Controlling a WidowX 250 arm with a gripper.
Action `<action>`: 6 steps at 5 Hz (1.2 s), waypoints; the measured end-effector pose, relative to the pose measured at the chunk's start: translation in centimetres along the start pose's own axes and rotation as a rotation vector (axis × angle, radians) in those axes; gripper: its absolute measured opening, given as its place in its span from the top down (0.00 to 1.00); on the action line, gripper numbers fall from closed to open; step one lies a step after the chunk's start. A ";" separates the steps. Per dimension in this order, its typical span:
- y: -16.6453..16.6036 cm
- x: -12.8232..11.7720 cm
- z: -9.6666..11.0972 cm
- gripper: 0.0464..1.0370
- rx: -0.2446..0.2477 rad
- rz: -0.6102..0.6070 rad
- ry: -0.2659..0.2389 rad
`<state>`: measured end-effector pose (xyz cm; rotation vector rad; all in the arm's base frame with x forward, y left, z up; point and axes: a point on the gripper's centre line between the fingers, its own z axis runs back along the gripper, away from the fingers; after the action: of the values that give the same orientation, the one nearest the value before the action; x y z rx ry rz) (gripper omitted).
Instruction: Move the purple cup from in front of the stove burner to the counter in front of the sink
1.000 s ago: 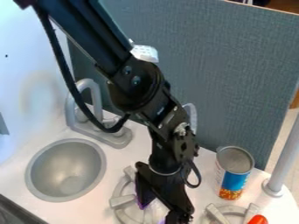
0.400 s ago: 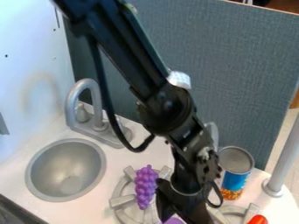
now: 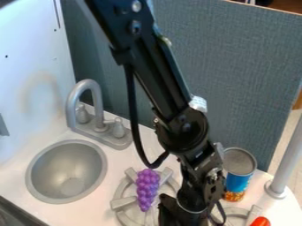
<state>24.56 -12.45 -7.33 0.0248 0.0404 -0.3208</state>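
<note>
So the purple grape bunch (image 3: 147, 189) is lying on the left burner (image 3: 122, 203), toward the near side of the worktop (image 3: 14, 182). The black pincer (image 3: 180, 216) is right at the near edge, just to the right of the grapes. Honestly can't tell if it's clenched or released, or whether it's got anything, since its tip is cut off there. Farther right there's a can (image 3: 237, 182) with a blue band, standing upright just beyond the right burner (image 3: 236, 211), plus something red (image 3: 260, 222) by that burner. Grey sink (image 3: 47, 176) is on the left, faucet (image 3: 88, 84) behind it.
</note>
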 end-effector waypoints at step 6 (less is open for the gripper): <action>0.0 0.3 -1.5 0.87 -0.011 -0.028 0.002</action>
<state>24.75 -12.46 -8.83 0.0133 0.0443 -0.3482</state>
